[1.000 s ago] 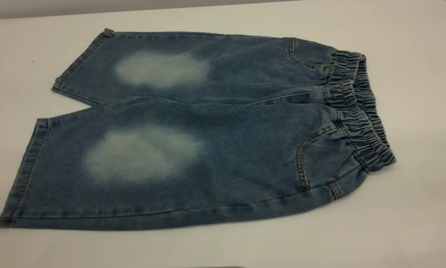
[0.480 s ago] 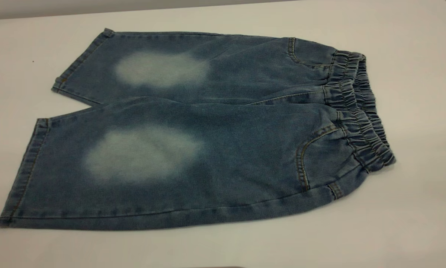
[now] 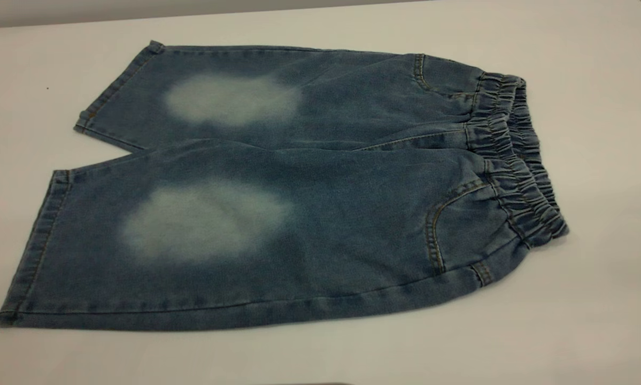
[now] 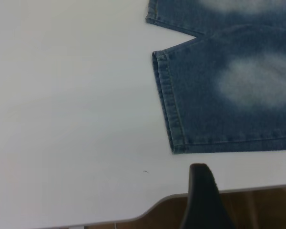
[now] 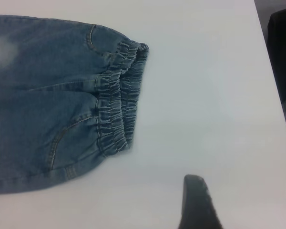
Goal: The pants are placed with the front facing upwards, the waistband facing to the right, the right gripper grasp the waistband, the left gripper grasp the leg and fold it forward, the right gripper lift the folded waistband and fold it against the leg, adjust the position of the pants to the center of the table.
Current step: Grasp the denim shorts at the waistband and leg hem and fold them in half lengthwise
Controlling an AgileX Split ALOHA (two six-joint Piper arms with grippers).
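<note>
The blue denim pants [image 3: 320,214] lie flat and face up on the white table [image 3: 593,321], with both legs pointing left. Their gathered waistband [image 3: 512,160] is at the right. Neither arm shows in the exterior view. In the left wrist view, a black part of my left gripper [image 4: 202,195] hovers over the table's edge, apart from the near leg's hem [image 4: 167,105]. The right wrist view shows a black part of my right gripper [image 5: 198,205] above bare table, a short way off the waistband [image 5: 117,105]. Neither gripper holds anything that I can see.
Bare table surrounds the pants on all sides. The table's edge [image 4: 157,205], with brown floor beyond it, lies close to the left gripper. A dark object [image 5: 281,47] stands past the table's edge in the right wrist view.
</note>
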